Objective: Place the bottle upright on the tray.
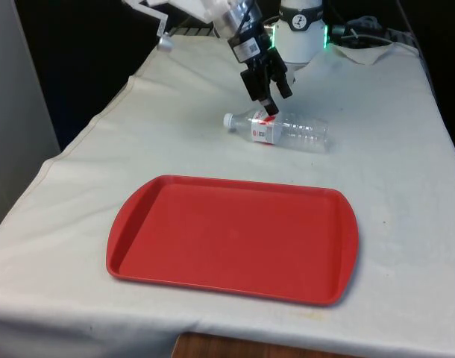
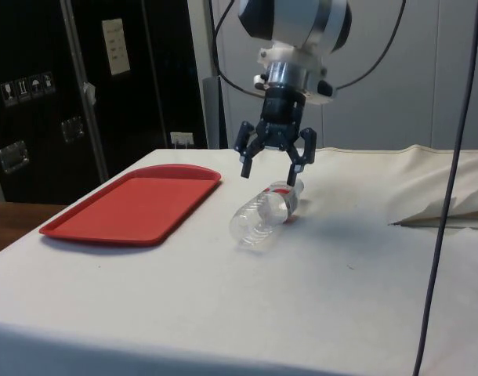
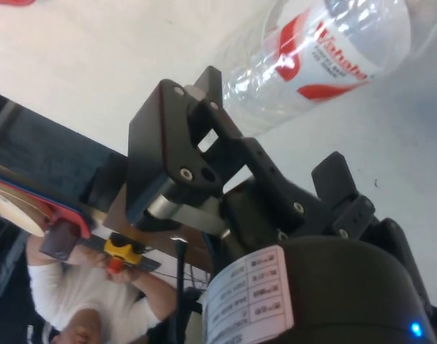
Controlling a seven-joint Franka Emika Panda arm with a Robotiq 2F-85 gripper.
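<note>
- A white cloth (image 1: 406, 186) covers the whole table and hangs in folds over the near edge; in the side view it bunches into a raised crease towards the far end.
- Black curtains stand behind the table in the front view, and dark cabinets (image 2: 82, 86) with small labels on their doors show in the side view, with a pale wall further along.
- A red tray (image 1: 138, 224) with a raised rim lies flat on the cloth near the front edge, with nothing on it.
- The bottle (image 1: 291, 133) is clear plastic with a white cap and a red and white label. It lies on its side on the cloth, well apart from the tray, its cap pointing to the front view's left.
- The gripper (image 2: 273, 168) hangs just above the bottle's label end, fingers pointing down and spread wide apart in the side view, grasping nothing.
- One fingertip (image 2: 295, 177) sits very near the bottle's label, but I cannot tell whether it touches.
- In the wrist view the bottle's cap end is cut off by the frame, and the label's lettering is only partly readable.
- A person in a white sleeve (image 3: 68, 283) shows in the wrist view, mostly cut off, beside a wooden edge; a small yellow and red object there is hard to make out.
</note>
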